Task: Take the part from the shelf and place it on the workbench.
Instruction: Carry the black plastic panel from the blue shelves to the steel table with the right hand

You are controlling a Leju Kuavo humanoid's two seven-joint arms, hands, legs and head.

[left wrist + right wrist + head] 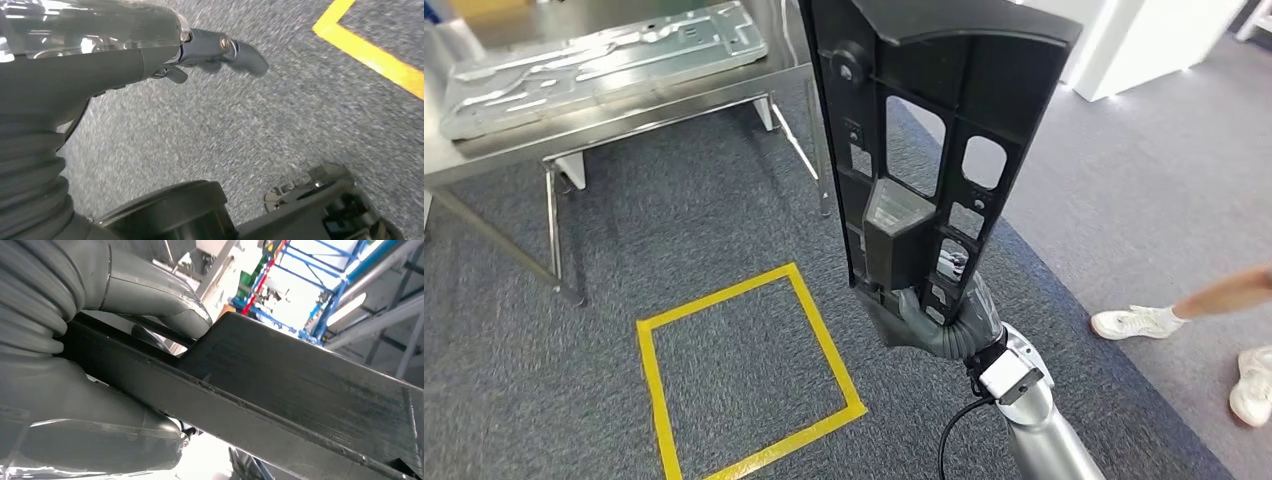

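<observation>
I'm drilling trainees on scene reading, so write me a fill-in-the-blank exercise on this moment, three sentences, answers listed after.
1. The long black plastic part with cut-out openings is held upright by the robot's ____ hand.
2. The square outline taped on the grey carpet is ____ in colour.
3. On the stainless steel workbench lies a flat pressed ____ panel.

Missing words: right; yellow; metal
</observation>
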